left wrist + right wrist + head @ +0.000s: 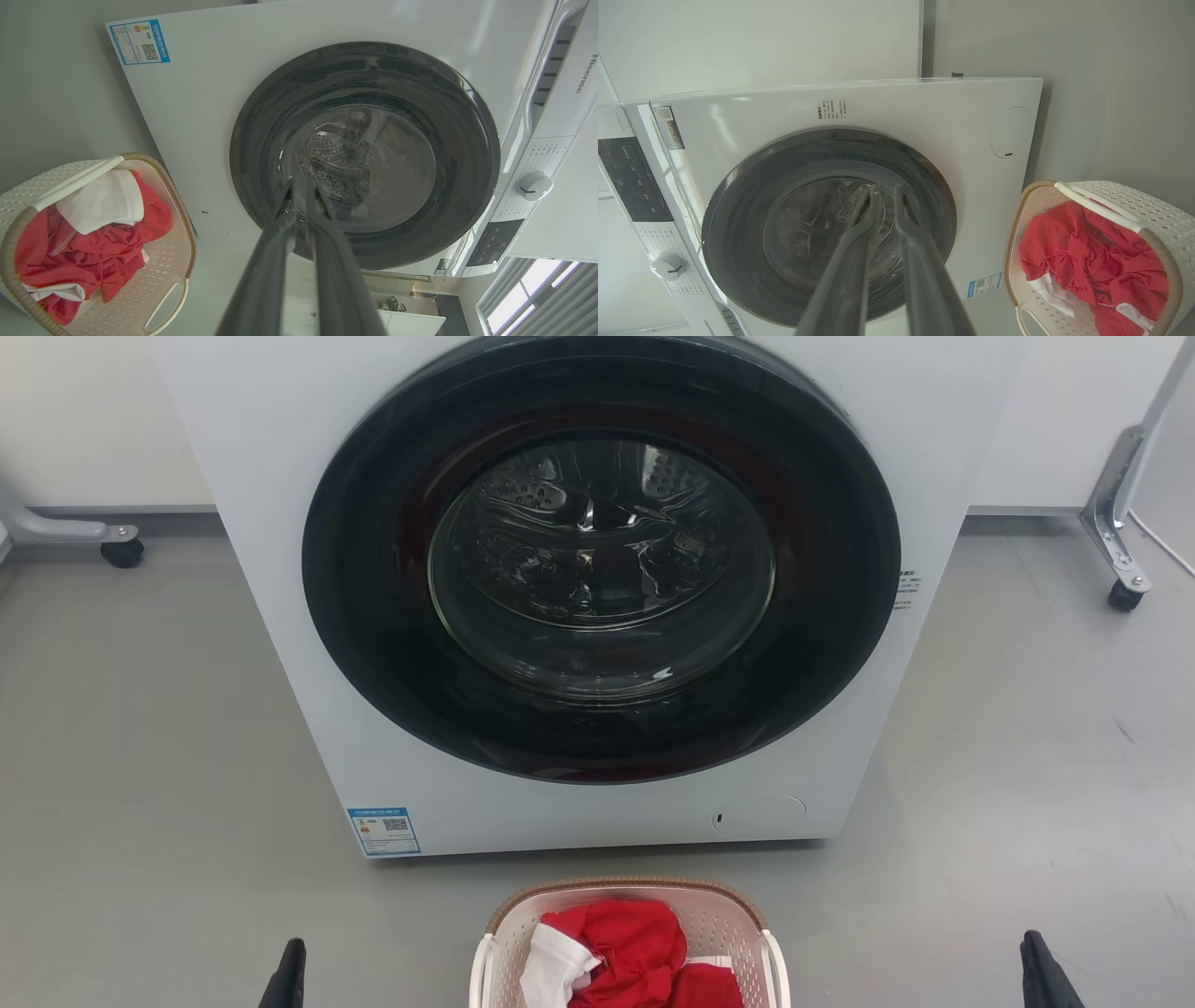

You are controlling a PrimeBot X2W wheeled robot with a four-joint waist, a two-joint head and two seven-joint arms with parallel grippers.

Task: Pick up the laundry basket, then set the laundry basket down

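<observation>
Laundry basket: the laundry basket [724, 922] stands on the grey floor [140, 709] at the bottom centre of the head view, just in front of the washer [448, 812], with its near half cut off by the lower edge.
Contents: red and white clothing [625, 943] lies heaped inside, about level with the brown rim. It looks like a light, soft load.
Handles: a white loop handle [482, 971] sits on each of the two sides. One faces each arm, which is probably why the basket is centred between them.
Left gripper: the left gripper [288, 975] shows as a dark tip at the lower left of the head view, well apart from the basket. In its wrist view its fingers [275, 247] lie pressed together and hold nothing.
Right gripper: the right gripper [1041, 975] mirrors it at the lower right, equally clear of the basket. Its fingers [850, 261] are drawn in with only a thin slit between them, and they are empty.
Aim: both wrists point at the round door [597, 569], not at the basket, which sits low in a corner of each wrist view.
Stage: the pick-up does not seem to have begun — the basket rests on the floor untouched.
Next move: both jaws probably need to part, drop and swing inward to the handles.
Risk: an uneven lift could tip the clothing out.
</observation>
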